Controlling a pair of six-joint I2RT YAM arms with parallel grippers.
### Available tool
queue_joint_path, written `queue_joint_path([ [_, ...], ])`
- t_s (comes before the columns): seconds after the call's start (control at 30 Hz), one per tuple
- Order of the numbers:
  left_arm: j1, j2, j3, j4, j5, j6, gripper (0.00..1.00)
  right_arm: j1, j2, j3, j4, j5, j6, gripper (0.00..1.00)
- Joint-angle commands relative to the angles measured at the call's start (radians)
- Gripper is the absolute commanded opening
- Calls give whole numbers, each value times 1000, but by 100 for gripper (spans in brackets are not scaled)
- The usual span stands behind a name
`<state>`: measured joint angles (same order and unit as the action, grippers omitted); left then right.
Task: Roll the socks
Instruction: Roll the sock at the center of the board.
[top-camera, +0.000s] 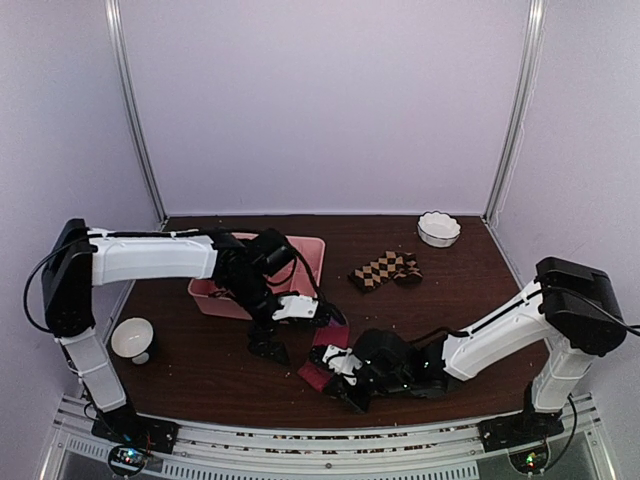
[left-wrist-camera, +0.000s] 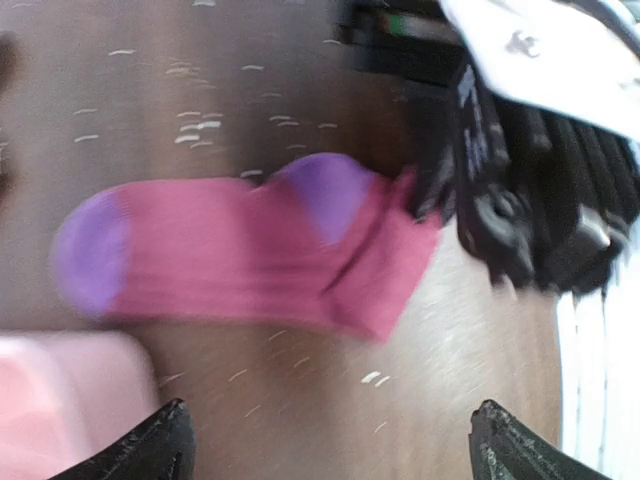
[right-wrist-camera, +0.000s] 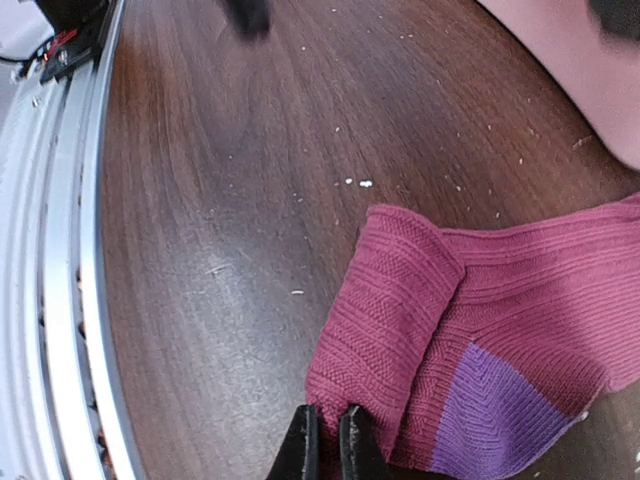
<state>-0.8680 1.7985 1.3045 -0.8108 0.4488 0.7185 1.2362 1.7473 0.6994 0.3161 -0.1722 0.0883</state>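
The magenta-pink sock (top-camera: 327, 352) lies flat on the dark wooden table near the front middle, its leg end folded back over itself (right-wrist-camera: 400, 300), with a purple heel patch (right-wrist-camera: 490, 410) and a purple toe (left-wrist-camera: 90, 260). My right gripper (right-wrist-camera: 327, 442) is shut, pinching the near edge of that fold; the top view shows it at the sock's near end (top-camera: 345, 385). My left gripper (left-wrist-camera: 330, 445) hangs wide open above bare table just beside the sock, nothing between its fingers (top-camera: 283, 330). The brown-and-tan checkered sock (top-camera: 385, 270) lies apart at the back middle.
A pink plastic tray (top-camera: 310, 255) stands behind the left gripper. A white scalloped bowl (top-camera: 438, 228) sits at the back right and a white cup (top-camera: 132, 338) at the left edge. The metal rail (top-camera: 300, 440) runs along the near edge.
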Motion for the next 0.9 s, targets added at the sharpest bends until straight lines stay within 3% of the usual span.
queue_joint_path([
  [0.0, 11, -106, 12, 54, -238, -85, 98, -23, 29, -73, -118, -129, 197, 0],
  [0.13, 137, -148, -60, 148, -328, -253, 98, -45, 51, -69, -80, -191, 281, 0],
  [0.2, 236, -96, -9, 5, -108, -164, 98, -58, 57, -76, -47, -212, 327, 0],
  [0.27, 260, -88, -6, -28, -17, -114, 98, -75, 65, -86, -8, -241, 372, 0],
  [0.4, 161, -233, -163, 101, -17, -7, 98, -116, 93, -104, 55, -297, 448, 0],
  [0.5, 63, -260, -229, 105, 21, 85, 94, -147, 111, -125, 111, -339, 505, 0],
  [0.63, -75, -202, -247, 131, -20, 142, 84, -181, 142, -137, 167, -393, 561, 0],
  [0.87, -169, -76, -226, 284, -146, 141, 81, -221, 181, -183, 283, -439, 639, 0],
])
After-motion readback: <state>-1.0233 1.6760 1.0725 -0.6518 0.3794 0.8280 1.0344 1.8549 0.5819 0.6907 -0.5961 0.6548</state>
